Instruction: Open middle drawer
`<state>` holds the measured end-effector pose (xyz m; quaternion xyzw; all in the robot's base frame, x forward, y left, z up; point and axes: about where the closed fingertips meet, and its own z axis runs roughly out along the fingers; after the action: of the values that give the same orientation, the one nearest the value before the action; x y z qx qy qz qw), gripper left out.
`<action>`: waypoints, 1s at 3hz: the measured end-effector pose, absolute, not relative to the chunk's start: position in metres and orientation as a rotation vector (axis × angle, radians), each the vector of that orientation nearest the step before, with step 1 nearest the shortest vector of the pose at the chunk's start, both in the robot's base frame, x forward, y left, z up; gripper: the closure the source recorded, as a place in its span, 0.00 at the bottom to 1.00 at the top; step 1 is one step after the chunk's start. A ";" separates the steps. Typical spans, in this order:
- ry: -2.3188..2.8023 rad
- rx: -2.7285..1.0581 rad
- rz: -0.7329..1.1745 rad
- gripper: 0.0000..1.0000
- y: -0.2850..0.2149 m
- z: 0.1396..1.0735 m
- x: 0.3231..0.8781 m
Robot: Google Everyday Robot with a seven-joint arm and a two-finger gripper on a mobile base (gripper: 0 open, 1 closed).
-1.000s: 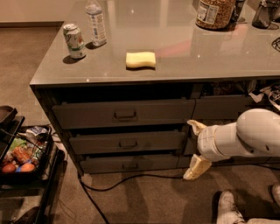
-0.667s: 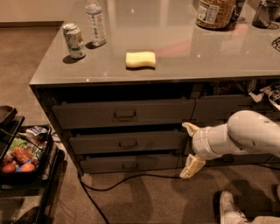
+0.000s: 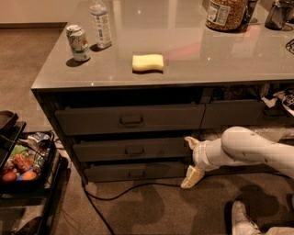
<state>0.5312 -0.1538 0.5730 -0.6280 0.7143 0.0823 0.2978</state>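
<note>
Gripper (image 3: 191, 159) was observed at the right end of the middle drawer (image 3: 105, 150), second in the stack. Fingers (image 3: 191, 177) were spread, nothing grasped. Bar handle (image 3: 134, 150) was noted well left of them.

Grey desk (image 3: 183, 64) at 12 o'clock; brown carpet floor (image 3: 161, 209) below, pale wall (image 3: 36, 10) at 11 o'clock. The claw (image 3: 190, 159) hangs at 5 o'clock.

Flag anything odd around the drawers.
A black cable trails loose across the floor below the bottom drawer. The gripper, fingers open, sits at the middle drawer right edge, well off its centre handle.
</note>
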 end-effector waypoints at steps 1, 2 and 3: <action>1.891 -1.641 0.181 0.00 -0.155 0.574 0.541; 1.870 -1.649 0.179 0.00 -0.153 0.573 0.542; 1.810 -1.683 0.208 0.00 -0.143 0.562 0.562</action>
<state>0.5618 -0.1434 0.5616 -0.6418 0.6903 0.0795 0.3244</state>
